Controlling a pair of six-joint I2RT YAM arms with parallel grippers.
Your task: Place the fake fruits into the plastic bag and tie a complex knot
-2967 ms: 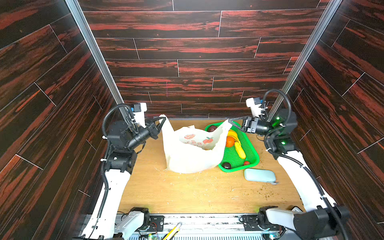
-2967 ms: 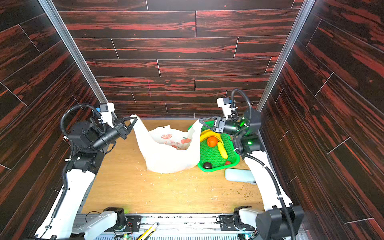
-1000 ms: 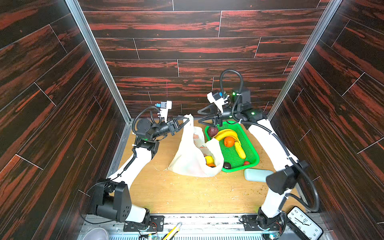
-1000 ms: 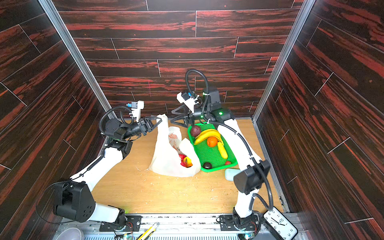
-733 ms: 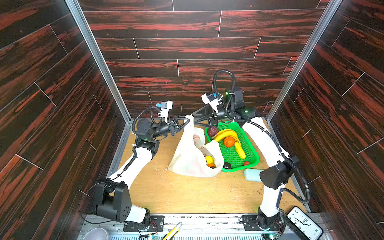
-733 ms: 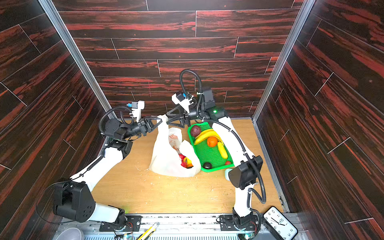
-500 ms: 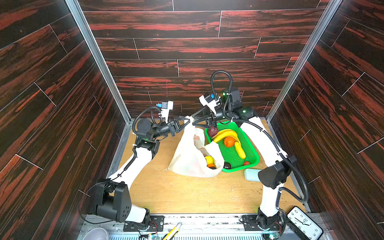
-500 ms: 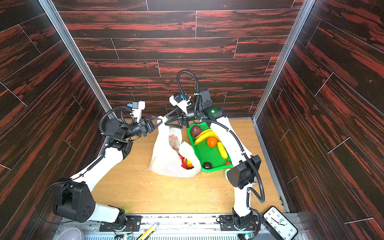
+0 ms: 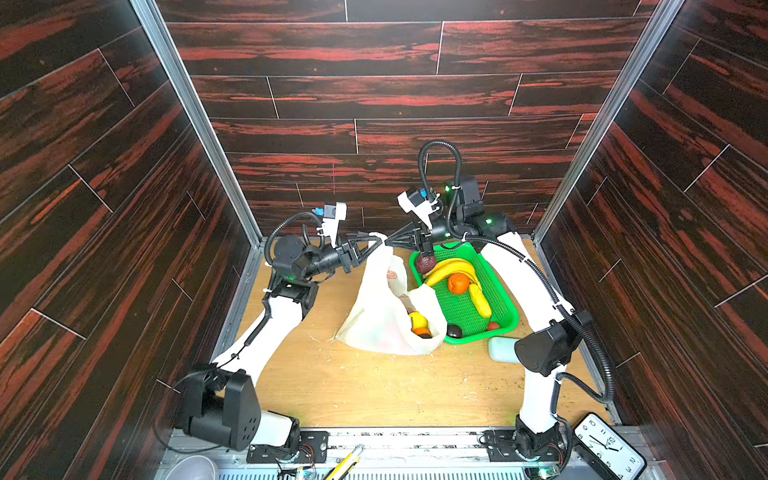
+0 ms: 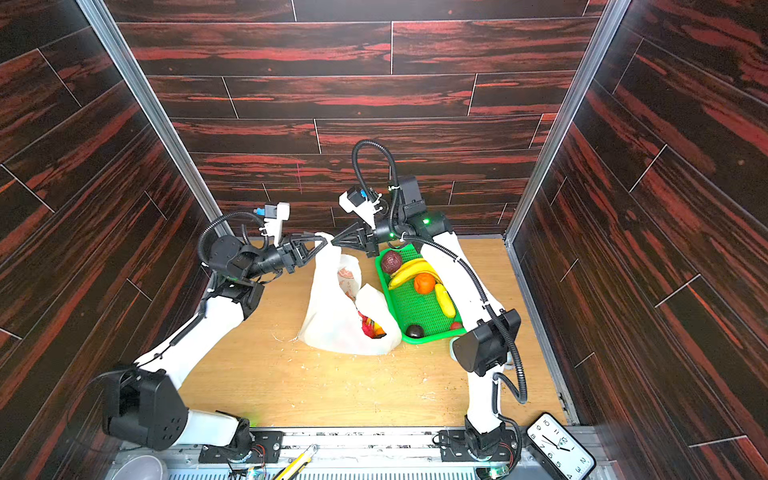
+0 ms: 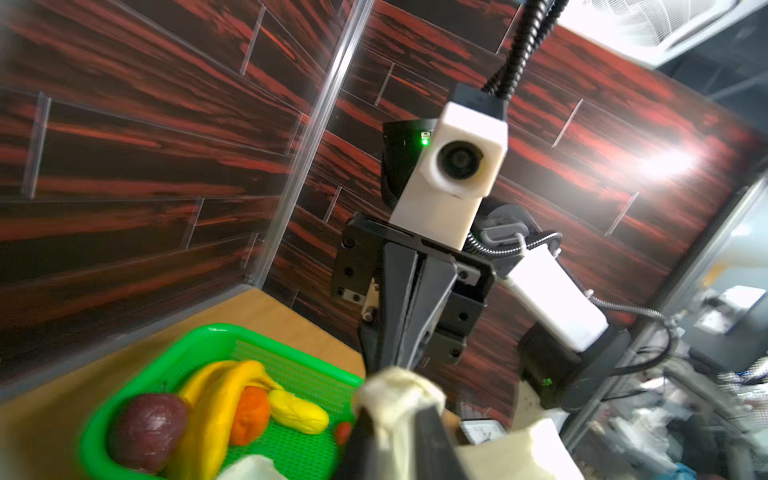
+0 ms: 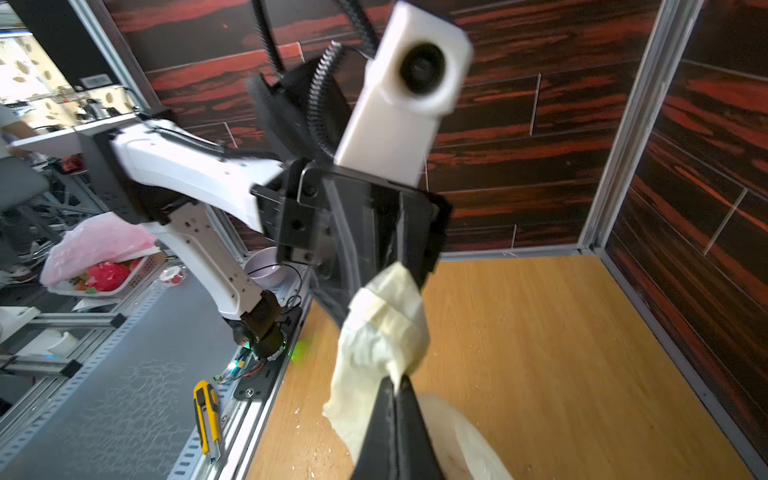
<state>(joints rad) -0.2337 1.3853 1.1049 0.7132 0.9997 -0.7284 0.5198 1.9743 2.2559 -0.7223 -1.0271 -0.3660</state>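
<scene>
Presently right tool (image 12: 395, 384) pinches the limp, slippery bag (image 9: 376, 320) by its handle; left tool (image 9: 375, 243) has that handle between its fingers too.

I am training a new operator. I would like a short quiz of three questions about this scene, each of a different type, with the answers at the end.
1. True or false: the bananas lie inside the plastic bag.
2. Choose one: the right gripper is shut on
A. the plastic bag
B. one of the bananas
C. nothing at all
3. Short answer: which fruit lies at the far end of the green basket, seen in both top views?

Key
1. False.
2. A.
3. The dark purple ball.
</scene>
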